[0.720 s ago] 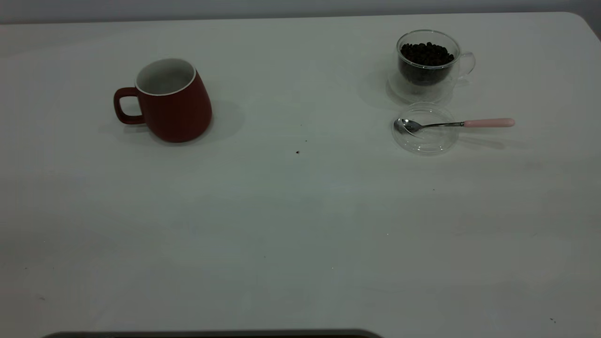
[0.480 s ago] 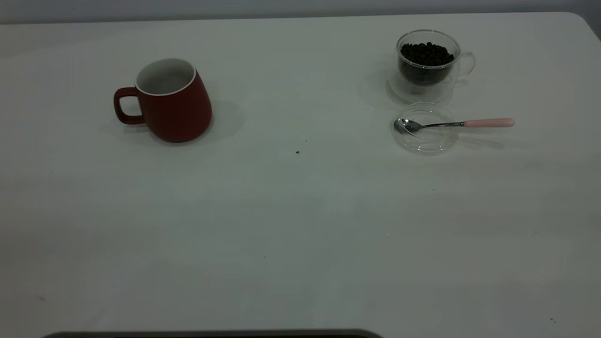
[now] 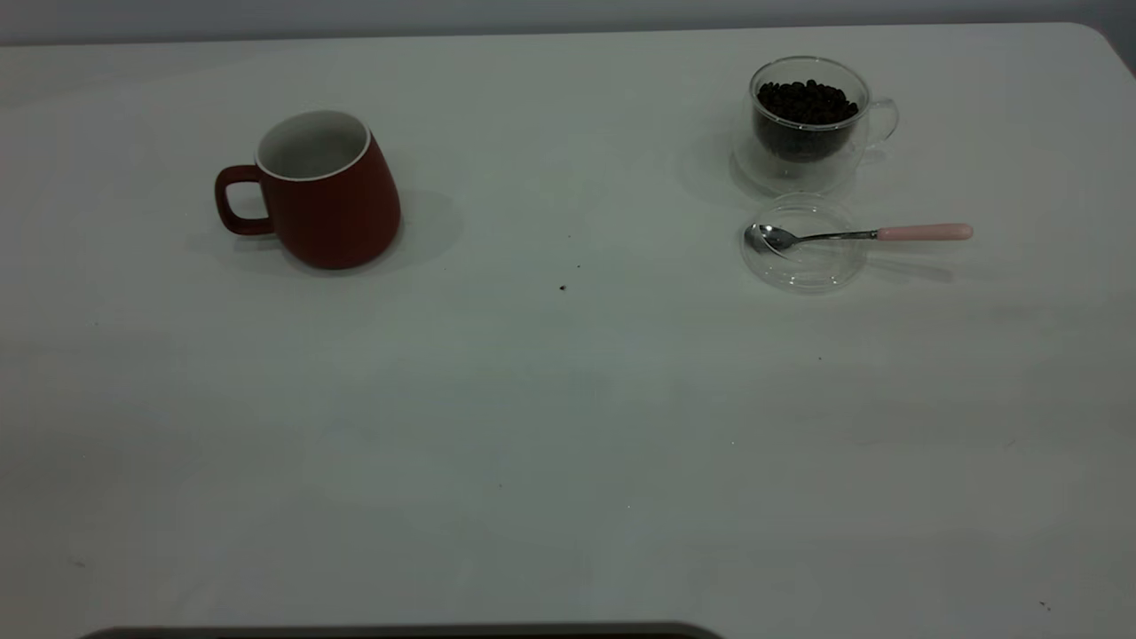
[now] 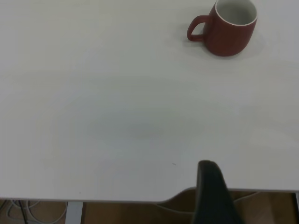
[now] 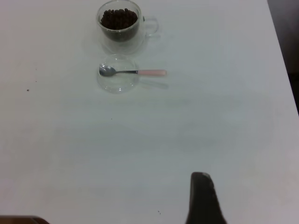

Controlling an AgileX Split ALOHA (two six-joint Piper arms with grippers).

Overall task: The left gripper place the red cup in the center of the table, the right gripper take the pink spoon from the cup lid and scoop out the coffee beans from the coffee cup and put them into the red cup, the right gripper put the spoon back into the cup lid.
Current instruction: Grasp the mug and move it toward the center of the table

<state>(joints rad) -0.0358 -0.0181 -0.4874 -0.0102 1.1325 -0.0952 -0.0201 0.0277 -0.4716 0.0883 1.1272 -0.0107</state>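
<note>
The red cup (image 3: 324,191) stands upright at the table's (image 3: 568,417) far left, handle to the left; it also shows in the left wrist view (image 4: 231,28). The coffee cup (image 3: 808,133) with coffee beans (image 3: 806,99) stands at the far right. Just in front of it lies the cup lid (image 3: 803,257), with the pink spoon (image 3: 923,232) resting on it, bowl in the lid and handle pointing right. The right wrist view shows the coffee cup (image 5: 120,32), lid (image 5: 117,81) and spoon (image 5: 152,73) too. The left gripper (image 4: 211,186) and right gripper (image 5: 202,196) hang near the front edge, far from everything.
A few tiny dark specks (image 3: 562,287) lie mid-table. The table's right edge (image 5: 280,60) runs close to the coffee cup. The front edge (image 4: 140,199) shows in the left wrist view, with floor and white cables below. A dark strip (image 3: 399,632) lies along the front.
</note>
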